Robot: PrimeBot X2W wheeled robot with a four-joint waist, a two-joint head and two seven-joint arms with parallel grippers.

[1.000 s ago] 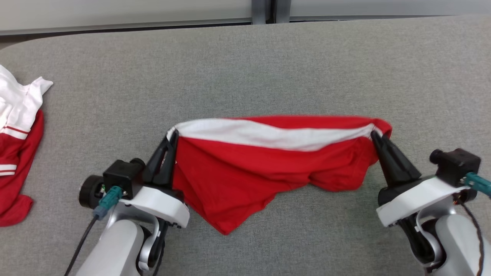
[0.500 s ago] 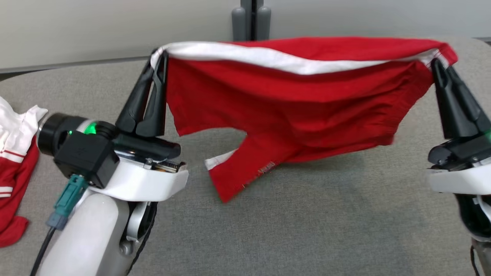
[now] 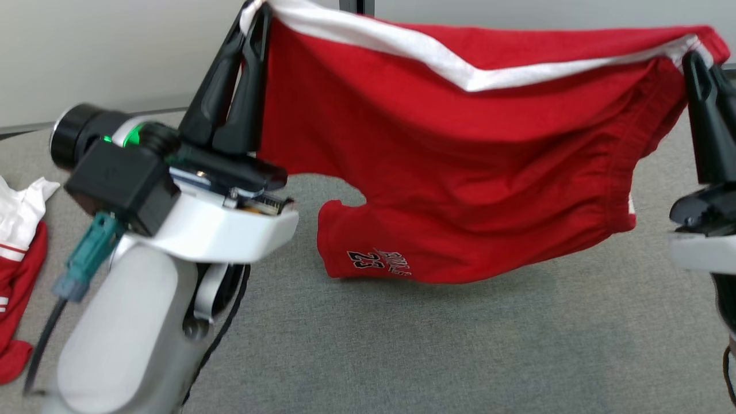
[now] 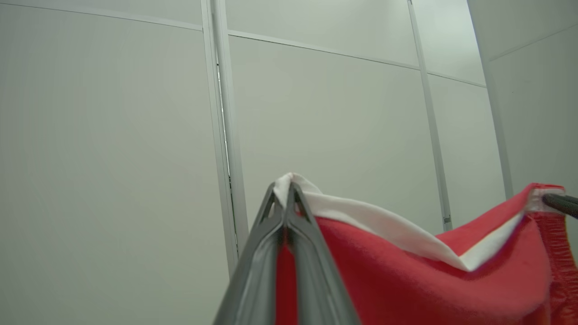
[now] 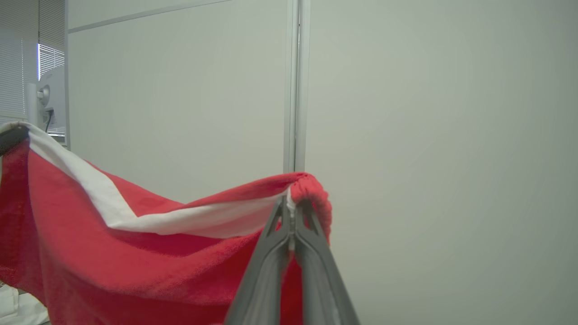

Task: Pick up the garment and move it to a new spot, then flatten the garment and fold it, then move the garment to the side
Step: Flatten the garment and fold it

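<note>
Shorts (image 3: 460, 161) of red cloth with a white band hang in the air above the grey table (image 3: 402, 345), stretched between the two grippers. The left gripper (image 3: 253, 20) is clamped tight on the upper left corner of the shorts, at the white band. Its two dark fingers point up, and the cloth falls down just beside them, on their right side. The right gripper (image 3: 698, 60) is clamped on the opposite upper corner, and the cloth hangs to its left. Between the two corners the top edge sags a little in the middle. The lower leg of the shorts, with small print and the number 23, hangs near the table; I cannot tell if it touches the surface. Another red and white garment (image 3: 17, 247) lies on the table at the far left, well apart.
</note>
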